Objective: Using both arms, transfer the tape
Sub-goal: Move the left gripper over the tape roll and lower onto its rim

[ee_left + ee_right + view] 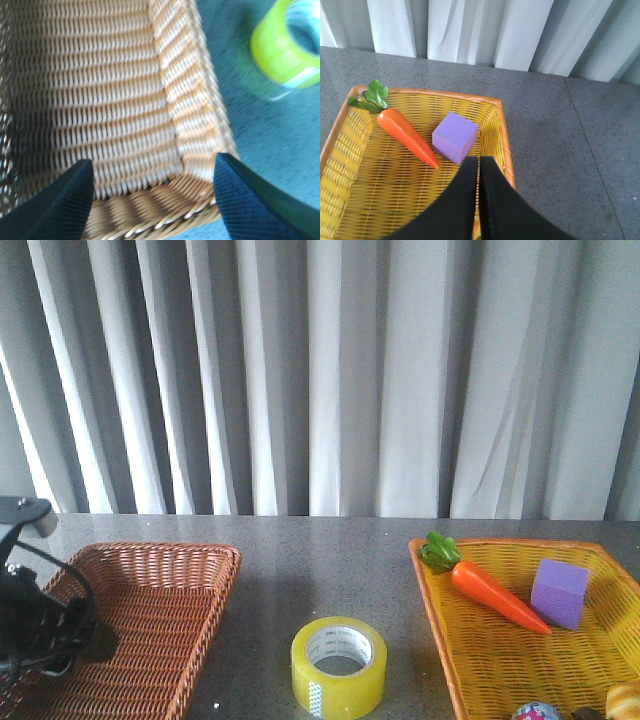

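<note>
The yellow tape [339,665] lies flat on the grey table between the two baskets, its white core facing up; the left wrist view catches it as the tape [284,47] beyond the basket's corner. My left gripper [152,192] hangs open over the left part of the brown wicker basket [100,90], with nothing between its fingers. In the front view only the left arm [35,625] shows, at the left edge over that basket. My right gripper [478,165] is shut on nothing, high up and well short of the purple cube.
A brown wicker basket [150,625] sits at the left, a yellow basket [500,640] at the right. The yellow one holds a carrot [490,592], a purple cube [558,592] and small items at its near edge. Grey curtains hang behind the table.
</note>
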Action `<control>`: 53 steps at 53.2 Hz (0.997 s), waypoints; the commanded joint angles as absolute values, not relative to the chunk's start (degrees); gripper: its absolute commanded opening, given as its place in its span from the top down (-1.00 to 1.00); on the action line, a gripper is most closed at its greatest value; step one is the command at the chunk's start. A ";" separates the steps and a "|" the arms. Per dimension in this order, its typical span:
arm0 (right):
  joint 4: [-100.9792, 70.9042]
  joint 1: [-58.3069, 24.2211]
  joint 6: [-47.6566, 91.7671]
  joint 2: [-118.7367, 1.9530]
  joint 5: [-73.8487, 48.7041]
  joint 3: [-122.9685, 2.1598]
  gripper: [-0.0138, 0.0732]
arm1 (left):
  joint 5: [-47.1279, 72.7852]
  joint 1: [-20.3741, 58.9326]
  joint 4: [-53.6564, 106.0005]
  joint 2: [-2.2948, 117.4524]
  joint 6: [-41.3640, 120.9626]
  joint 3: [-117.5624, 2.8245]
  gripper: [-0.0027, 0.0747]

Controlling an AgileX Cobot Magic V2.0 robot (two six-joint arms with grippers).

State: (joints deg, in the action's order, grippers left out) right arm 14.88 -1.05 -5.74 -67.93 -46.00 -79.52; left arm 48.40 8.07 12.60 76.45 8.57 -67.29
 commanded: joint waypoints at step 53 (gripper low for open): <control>15.59 -0.62 -5.72 -65.94 -44.69 -76.64 0.70 | 60.10 28.68 9.24 115.67 1.43 -116.69 -0.32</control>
State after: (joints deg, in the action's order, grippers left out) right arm 14.76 -1.05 -5.74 -67.18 -47.83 -75.19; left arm 61.07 26.69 12.11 116.10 4.49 -112.35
